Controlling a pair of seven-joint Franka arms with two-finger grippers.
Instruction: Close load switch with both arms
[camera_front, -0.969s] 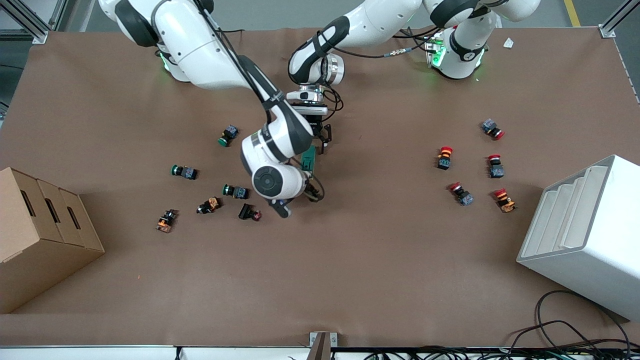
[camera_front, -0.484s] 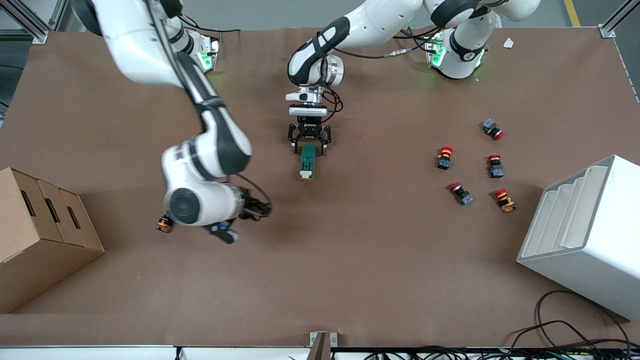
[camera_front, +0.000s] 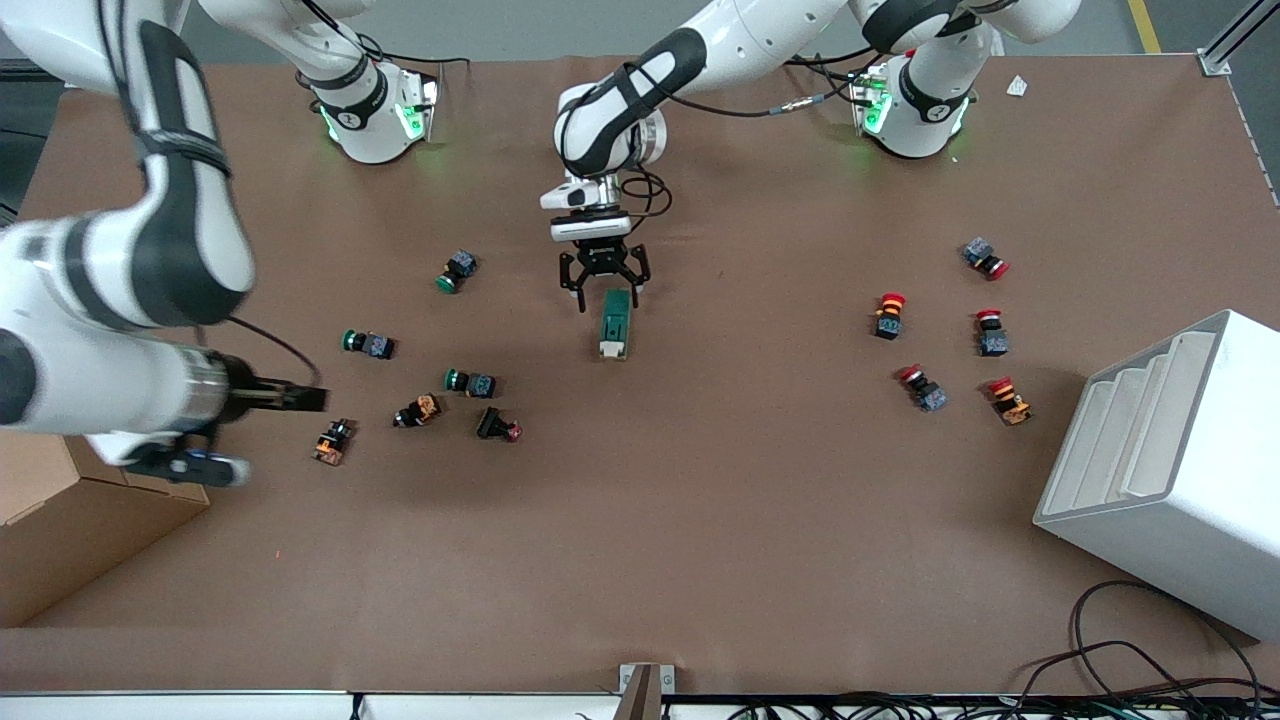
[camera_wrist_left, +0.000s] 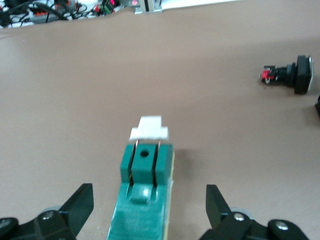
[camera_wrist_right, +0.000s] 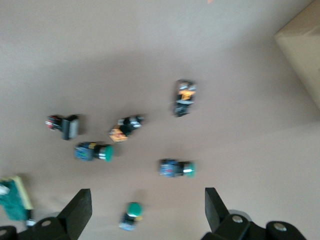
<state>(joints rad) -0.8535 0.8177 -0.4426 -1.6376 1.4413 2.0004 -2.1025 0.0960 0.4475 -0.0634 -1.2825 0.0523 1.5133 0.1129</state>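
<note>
Left hand (camera_front: 607, 298) low over the middle of the surface (camera_front: 700, 520), fingers spread wide and gripping nothing, one on either side of the farther end of the load switch (camera_front: 613, 322), with no visible contact. Green block lying flat, long axis pointing toward the front camera, white lever (camera_front: 609, 350) at the nearer end and jutting past the block's tip in the left wrist view. Right hand (camera_front: 285, 398) well apart, up in the air toward the right arm's end of the surface, over bare brown covering just beside an orange push button (camera_front: 333, 441) and near a cardboard box (camera_front: 90, 530); shown released and empty by its own wrist view, with scattered buttons below. Likely step in hand: drawing both hands back from the block after the work on the lever. Best done by lifting the left hand clear of the block's two flanks with fingers still open, to avoid twisting or skidding it. Then by keeping the right hand up and away from the lever end, clear of the green push buttons (camera_front: 471, 381). Main risks, on this reading: shoving an unpinned block across the smooth surface, or clipping the other hand.
</note>
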